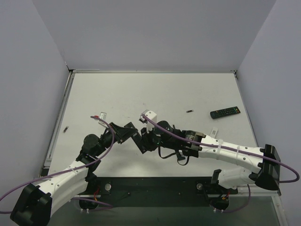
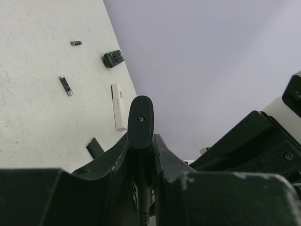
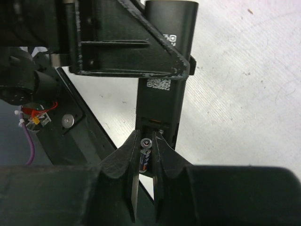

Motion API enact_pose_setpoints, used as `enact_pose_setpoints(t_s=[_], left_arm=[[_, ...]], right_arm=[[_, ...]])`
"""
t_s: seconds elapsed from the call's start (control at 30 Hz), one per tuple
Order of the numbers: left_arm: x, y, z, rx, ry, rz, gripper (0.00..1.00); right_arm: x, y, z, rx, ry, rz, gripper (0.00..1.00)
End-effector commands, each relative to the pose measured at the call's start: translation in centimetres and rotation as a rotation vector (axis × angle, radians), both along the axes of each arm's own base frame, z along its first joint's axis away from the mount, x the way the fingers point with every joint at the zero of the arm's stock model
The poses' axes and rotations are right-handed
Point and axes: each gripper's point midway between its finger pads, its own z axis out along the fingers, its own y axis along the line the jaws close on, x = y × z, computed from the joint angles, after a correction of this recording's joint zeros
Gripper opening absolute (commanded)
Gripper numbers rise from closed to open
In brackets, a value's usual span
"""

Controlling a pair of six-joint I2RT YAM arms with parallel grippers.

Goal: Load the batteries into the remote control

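Right wrist view has the battery (image 3: 146, 153) pinched in the right gripper (image 3: 146, 146), fingers closed narrowly on it, metal end toward the remote control (image 3: 162, 106) and right at its open compartment (image 3: 157, 125); the two long axes run nearly in line. The left gripper (image 2: 141, 141) clamps the remote near the middle of the table (image 1: 141, 89). Top external hides that meeting under the arms, but shows a loose battery (image 1: 189, 111) and a second remote (image 1: 225, 112) far right
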Motion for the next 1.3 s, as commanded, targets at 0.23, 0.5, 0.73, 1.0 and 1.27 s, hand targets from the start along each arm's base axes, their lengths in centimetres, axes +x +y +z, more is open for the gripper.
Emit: enact_pose_setpoints(t_s=[0.23, 0.5, 0.73, 1.0, 1.27], left_arm=[[0.0, 0.0, 3.8, -0.121, -0.025, -0.006, 0.0], [-0.4, 0.0, 4.7, -0.14, -0.043, -0.021, 0.0], [-0.5, 0.0, 5.1, -0.148, -0.051, -0.028, 0.0], [-0.5, 0.0, 5.8, -0.179, -0.058, -0.031, 0.0], [-0.5, 0.3, 6.4, -0.204, -0.079, -0.017, 0.0]], right_arm=[[-0.7, 1.1, 5.1, 0.217, -0.234, 0.095, 0.0], [-0.2, 0.7, 4.7, 0.2, -0.302, 0.083, 0.0], [-0.1, 0.5, 4.6, 0.195, -0.321, 0.084, 0.0], [-0.6, 0.7, 4.3, 0.207, -0.3, 0.1, 0.0], [-1.2, 0.4, 3.0, 0.154, -0.254, 0.121, 0.0]])
